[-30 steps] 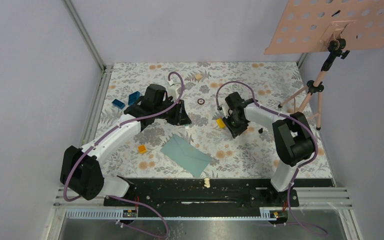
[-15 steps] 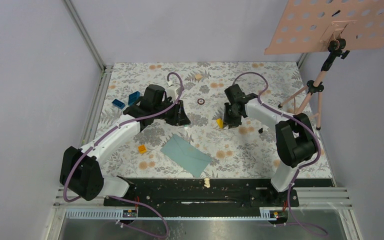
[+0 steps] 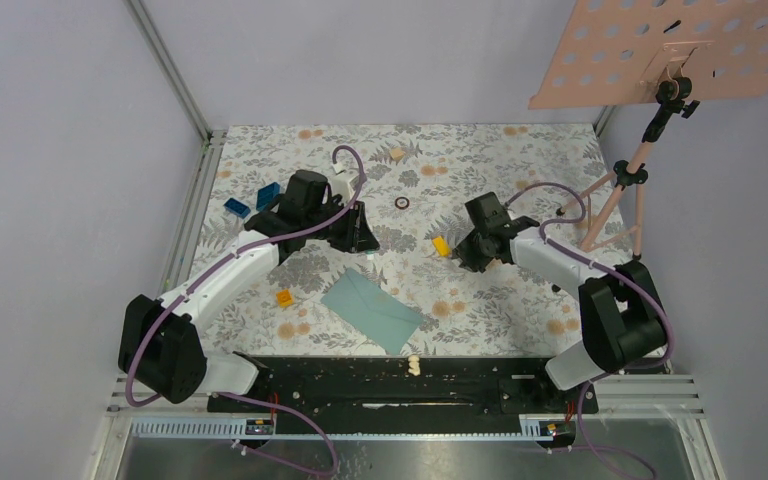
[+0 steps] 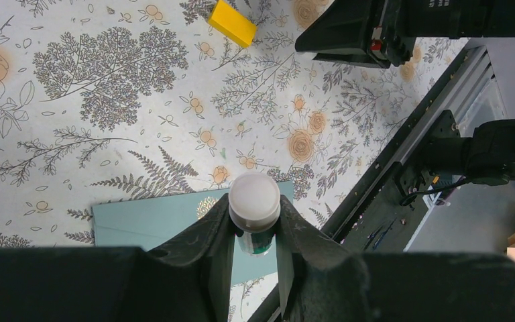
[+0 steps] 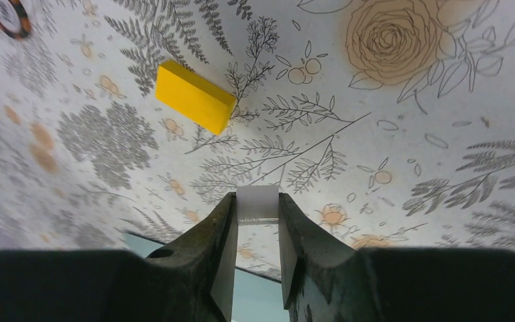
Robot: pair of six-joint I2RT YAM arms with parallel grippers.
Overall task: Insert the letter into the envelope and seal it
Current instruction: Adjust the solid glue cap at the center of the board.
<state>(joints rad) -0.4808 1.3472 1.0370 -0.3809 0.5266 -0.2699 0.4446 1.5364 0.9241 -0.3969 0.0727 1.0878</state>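
The teal envelope (image 3: pixel 372 308) lies flat and closed near the front middle of the floral table. It also shows in the left wrist view as the envelope (image 4: pixel 154 218) and in the right wrist view as the envelope (image 5: pixel 255 302). The letter is out of view. My left gripper (image 3: pixel 365 240) (image 4: pixel 255 218) hangs above the envelope's far corner, shut on a glue stick (image 4: pixel 255 198) with a white end and green body. My right gripper (image 3: pixel 463 252) (image 5: pixel 257 204) is right of it, above the table, shut on a small white cap (image 5: pixel 257 202).
A yellow block (image 3: pixel 441 245) (image 5: pixel 194 96) lies just left of the right gripper. An orange block (image 3: pixel 284 297), two blue blocks (image 3: pixel 236 208) and a small ring (image 3: pixel 402 203) lie about. A pink perforated board (image 3: pixel 680 50) on a tripod stands at the back right.
The right arm's elbow has swung out to the right and its wrist has turned, with the gripper staying near the yellow block. The left arm has hardly moved.
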